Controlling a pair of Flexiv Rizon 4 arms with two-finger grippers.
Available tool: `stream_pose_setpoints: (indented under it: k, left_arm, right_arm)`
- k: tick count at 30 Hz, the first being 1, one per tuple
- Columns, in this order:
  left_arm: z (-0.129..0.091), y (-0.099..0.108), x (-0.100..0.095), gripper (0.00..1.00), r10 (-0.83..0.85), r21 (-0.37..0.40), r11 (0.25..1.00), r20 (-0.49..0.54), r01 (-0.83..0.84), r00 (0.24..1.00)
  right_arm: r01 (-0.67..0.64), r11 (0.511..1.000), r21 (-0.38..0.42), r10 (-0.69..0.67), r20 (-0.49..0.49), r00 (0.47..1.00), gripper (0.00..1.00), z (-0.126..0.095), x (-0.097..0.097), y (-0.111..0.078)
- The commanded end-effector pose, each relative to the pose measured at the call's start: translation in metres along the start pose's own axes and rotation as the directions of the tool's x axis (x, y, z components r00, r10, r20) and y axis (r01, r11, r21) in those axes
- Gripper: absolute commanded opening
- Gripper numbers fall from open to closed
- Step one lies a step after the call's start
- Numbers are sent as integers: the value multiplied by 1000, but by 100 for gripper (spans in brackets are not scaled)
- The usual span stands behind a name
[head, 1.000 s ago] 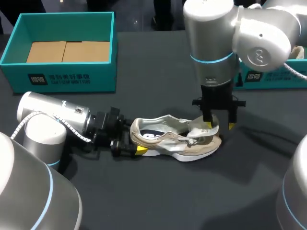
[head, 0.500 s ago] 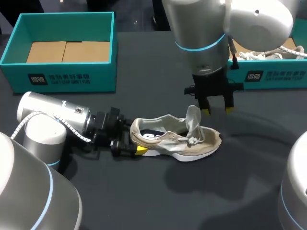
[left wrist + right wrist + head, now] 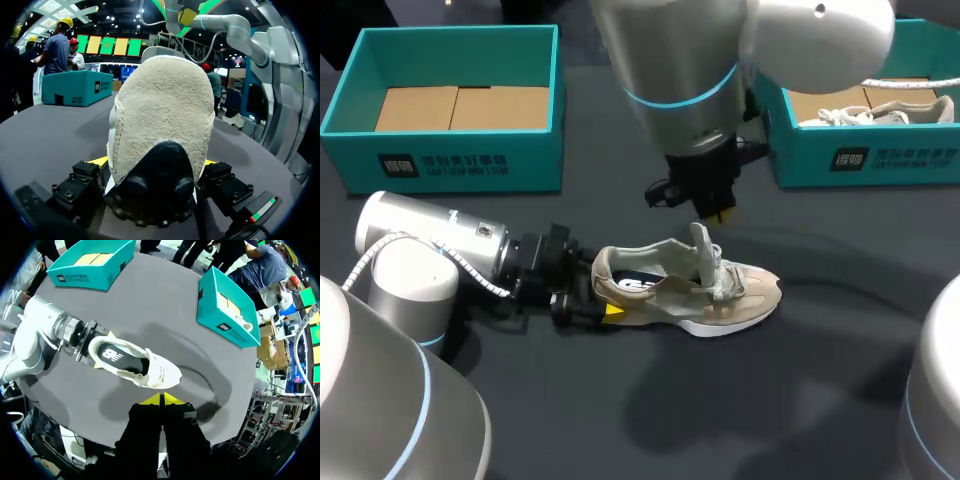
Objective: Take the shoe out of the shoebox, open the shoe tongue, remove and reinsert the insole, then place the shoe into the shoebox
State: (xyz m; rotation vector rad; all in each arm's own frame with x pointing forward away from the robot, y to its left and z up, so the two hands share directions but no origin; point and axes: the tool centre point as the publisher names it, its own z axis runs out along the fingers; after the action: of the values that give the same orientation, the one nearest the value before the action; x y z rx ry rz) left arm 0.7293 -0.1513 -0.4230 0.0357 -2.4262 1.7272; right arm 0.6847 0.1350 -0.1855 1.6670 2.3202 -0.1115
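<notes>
Shoe (image 3: pixel 685 290) out of its box, lying upright on its sole on the dark counter (image 3: pixel 800 400), heel toward the left tool (image 3: pixel 600 308), toe pointing away from it. Left tool clamped on the heel, a yellow tip on either side of it, low near the sole. Tongue (image 3: pixel 703 252) pulled up, standing nearly vertical over the laces. Dark insole (image 3: pixel 116 357) seated inside the shoe, so by my reading the tongue step is done and the insole pull comes next. Right tool (image 3: pixel 161 400) hangs above the shoe, off the tongue, tips pressed together with nothing between them.

Risks, as judged:
- The tongue is unsupported and may flop back over the opening and block the reach to the insole.
- The right tool must spread its tips before going in. Driven down with them together, it would only press the insole flat or poke the upper.
- A hard upward pull on the insole could drag the heel out of the left tool's clamp, or tip the shoe, since the grip is only at the back.
- Loose laces beside the tongue could snag a finger.

Counts:
- Two shoes: the one in work, and a second shoe (image 3: pixel 880 110) lying in the filled shoebox (image 3: pixel 880 160) beyond the right tool.
- Two teal shoeboxes: that one, and a bare shoebox (image 3: pixel 450 150) beyond the left tool, holding only two tan cardboard panels (image 3: pixel 460 107).
- Two tools, one insole seen.
</notes>
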Motion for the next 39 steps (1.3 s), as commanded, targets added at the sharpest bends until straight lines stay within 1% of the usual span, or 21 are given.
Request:
stream_pose_setpoints:
  k: [1, 4, 5, 7, 10, 11, 23, 24, 25, 26, 31, 33, 34, 35, 39]
  left_arm:
    - [5, 3, 0, 0, -1, -1, 1000, 1, 1, 1000]
    - [5, 3, 0, 0, -1, -1, 1000, 1, 1, 1000]
    - [5, 3, 0, 0, -1, -1, 1000, 1, 1, 1000]
    - [5, 3, 0, 0, -1, -1, 1000, 1, 1, 1000]
    - [5, 3, 0, 0, -1, -1, 1000, 1, 1, 1000]
    - [5, 3, 0, 0, -1, -1, 1000, 1, 1, 1000]
    - [5, 3, 0, 0, -1, -1, 1000, 1, 1, 1000]
    - [5, 3, 0, 0, -1, -1, 1000, 1, 1, 1000]
    - [5, 3, 0, 0, -1, -1, 1000, 1, 1, 1000]
    - [5, 3, 0, 0, -1, -1, 1000, 1, 1, 1000]
    - [5, 3, 0, 0, -1, -1, 1000, 1, 1, 1000]
    - [5, 3, 0, 0, -1, -1, 1000, 1, 1, 1000]
    - [5, 3, 0, 0, -1, -1, 1000, 1, 1, 1000]
    - [5, 3, 0, 0, -1, -1, 1000, 1, 1, 1000]
    - [5, 3, 0, 0, -1, -1, 1000, 1, 1, 1000]
  right_arm:
    - [198, 980, 28, -199, 43, 979, 0, -7, 29, 17]
    - [286, 958, 19, -286, 7, 958, 0, -10, 38, 21]
    - [320, 947, 10, -319, -22, 947, 0, -10, 40, 22]
    - [357, 934, -2, -357, -41, 933, 0, -12, 45, 22]
    - [445, 894, -43, -447, -121, 886, 0, -14, 52, 20]
    - [480, 876, -51, -482, -157, 862, 0, -13, 54, 19]
    - [480, 876, -46, -481, -153, 863, 0, -11, 55, 17]
    - [514, 856, -48, -515, -142, 845, 0, -11, 62, 17]
    - [561, 826, -56, -563, -133, 816, 0, -11, 69, 17]
    - [584, 810, -56, -586, -124, 801, 0, -10, 76, 17]
    - [688, 720, -90, -693, -148, 705, 0, 0, 103, 20]
    - [747, 653, -124, -757, -149, 636, 0, 5, 115, 19]
    - [781, 610, -137, -792, -149, 592, 0, 7, 120, 19]
    - [818, 563, -115, -825, -144, 547, 0, 9, 125, 18]
    - [818, 563, -115, -825, -144, 547, 0, 9, 125, 18]
